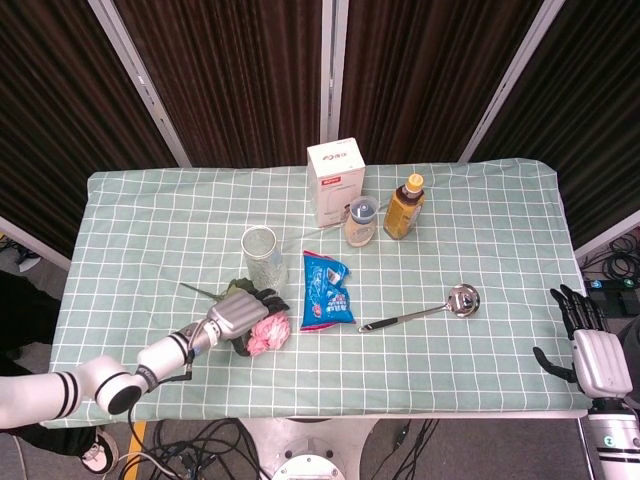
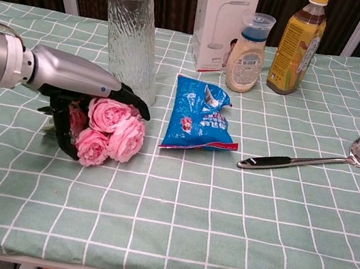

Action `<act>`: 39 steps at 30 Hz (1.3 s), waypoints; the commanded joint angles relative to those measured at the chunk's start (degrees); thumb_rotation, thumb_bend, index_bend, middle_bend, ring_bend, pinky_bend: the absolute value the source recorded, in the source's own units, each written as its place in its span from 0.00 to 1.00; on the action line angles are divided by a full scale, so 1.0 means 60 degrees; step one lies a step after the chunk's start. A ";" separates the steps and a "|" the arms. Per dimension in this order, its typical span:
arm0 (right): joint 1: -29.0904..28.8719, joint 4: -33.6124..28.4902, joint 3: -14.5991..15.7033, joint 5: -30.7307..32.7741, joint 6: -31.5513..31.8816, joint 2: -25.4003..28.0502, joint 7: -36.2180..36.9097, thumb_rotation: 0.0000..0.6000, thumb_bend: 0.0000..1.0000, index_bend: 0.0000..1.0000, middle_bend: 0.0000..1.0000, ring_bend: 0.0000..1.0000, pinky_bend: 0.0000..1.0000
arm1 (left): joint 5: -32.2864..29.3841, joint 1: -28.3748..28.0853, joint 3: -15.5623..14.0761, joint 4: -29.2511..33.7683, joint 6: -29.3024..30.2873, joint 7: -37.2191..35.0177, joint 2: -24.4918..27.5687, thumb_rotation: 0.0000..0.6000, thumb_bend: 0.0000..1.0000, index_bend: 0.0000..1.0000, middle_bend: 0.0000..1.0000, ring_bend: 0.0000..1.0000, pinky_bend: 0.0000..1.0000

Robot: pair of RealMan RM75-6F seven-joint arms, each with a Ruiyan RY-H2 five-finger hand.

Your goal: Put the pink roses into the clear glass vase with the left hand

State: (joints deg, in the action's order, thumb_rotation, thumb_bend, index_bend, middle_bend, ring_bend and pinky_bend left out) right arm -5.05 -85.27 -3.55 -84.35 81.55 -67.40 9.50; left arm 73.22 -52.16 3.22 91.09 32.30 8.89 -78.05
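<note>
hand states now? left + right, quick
Left hand: fingers starting to close around the pink roses on the table, not yet gripping them.
Right hand: open, holding nothing, off the table's right edge.

- A rectangular table covered by a pale green cloth with a white grid (image 1: 150, 220) fills the middle of the head view.
- Behind the table hang dark brown pleated curtains (image 1: 230, 80).
- Grey-white slanted metal posts (image 1: 140, 85) cross the curtains.
- Below the table's front edge, tangled black cables (image 1: 215, 440) lie on a grey floor (image 1: 480, 445).
</note>
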 commanded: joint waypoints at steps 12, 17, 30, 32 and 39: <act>0.0030 -0.0032 -0.0021 0.0220 -0.0126 0.0046 -0.0076 1.00 0.19 0.00 0.00 0.00 0.00 | 0.0195 0.0159 -0.0307 0.0060 0.0594 0.0164 0.0020 1.00 0.08 0.45 0.48 0.40 0.58; 0.0065 0.0156 0.0002 0.0271 -0.0177 0.0011 0.0078 1.00 0.19 0.00 0.00 0.00 0.00 | 0.0215 0.0378 -0.0458 0.0433 0.0956 0.0253 0.0350 1.00 0.19 0.48 0.49 0.43 0.60; 0.0314 0.0379 0.0009 0.0053 0.0342 0.0054 0.0357 1.00 0.19 0.00 0.00 0.00 0.00 | 0.0233 0.1690 -0.0743 0.2589 0.3461 0.1452 0.2926 1.00 0.26 0.49 0.50 0.44 0.61; 0.0306 0.0345 0.0018 -0.0014 0.0369 0.0035 0.0346 1.00 0.19 0.00 0.00 0.00 0.00 | 0.0280 0.1997 -0.0620 0.2817 0.4136 0.1499 0.3387 1.00 0.26 0.49 0.50 0.44 0.61; 0.0253 0.0289 0.0064 -0.0182 0.0358 -0.0013 0.0204 1.00 0.19 0.00 0.00 0.00 0.00 | 0.1297 0.3244 0.0762 0.1404 0.8360 0.0967 0.2416 1.00 0.26 0.50 0.51 0.45 0.62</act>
State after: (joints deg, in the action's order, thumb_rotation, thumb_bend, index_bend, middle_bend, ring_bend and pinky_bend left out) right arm -3.48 -83.55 -3.20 -85.39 83.76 -67.50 10.78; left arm 77.00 -37.46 2.39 104.81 69.29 17.09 -59.69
